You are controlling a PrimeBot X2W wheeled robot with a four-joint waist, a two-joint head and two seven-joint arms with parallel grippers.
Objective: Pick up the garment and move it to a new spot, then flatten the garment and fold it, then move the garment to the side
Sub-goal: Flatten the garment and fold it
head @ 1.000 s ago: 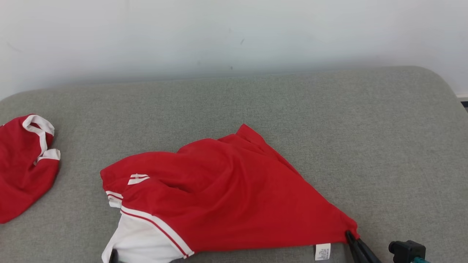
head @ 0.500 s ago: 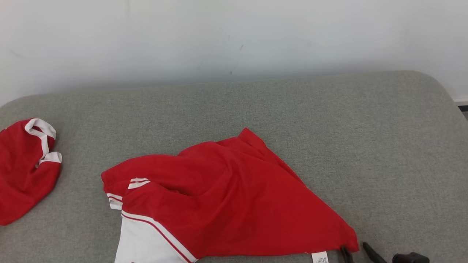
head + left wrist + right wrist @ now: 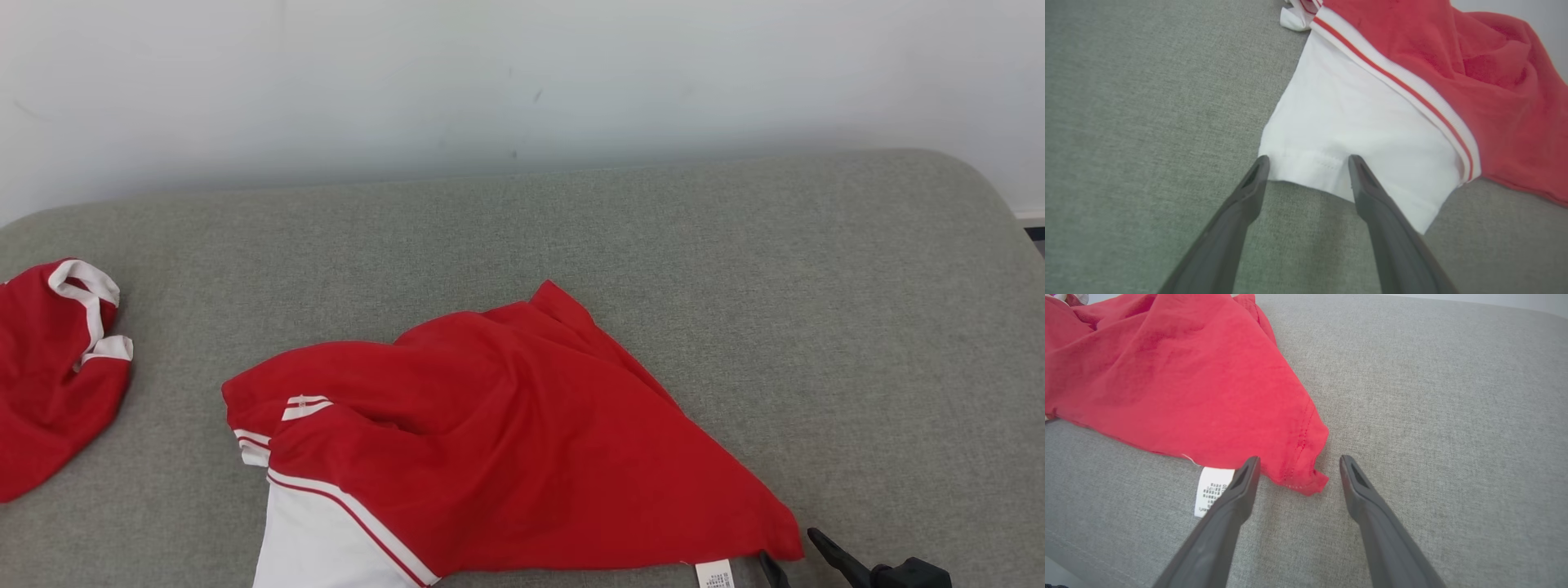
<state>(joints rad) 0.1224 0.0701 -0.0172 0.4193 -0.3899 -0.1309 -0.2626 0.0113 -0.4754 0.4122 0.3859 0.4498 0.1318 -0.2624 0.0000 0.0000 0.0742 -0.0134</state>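
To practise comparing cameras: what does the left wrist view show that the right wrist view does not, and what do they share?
Left wrist, not right wrist: the stitched white hem at the open left gripper. Right wrist, not left: the care label and red corner before the open right gripper. Both: the red garment on the grey cushion.

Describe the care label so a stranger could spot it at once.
On the grey cushion lies a large red garment. At its near right corner, by the right claw, a small white label sticks out from under the hem. Unlike the broad plain white panel, it carries tiny printed text.
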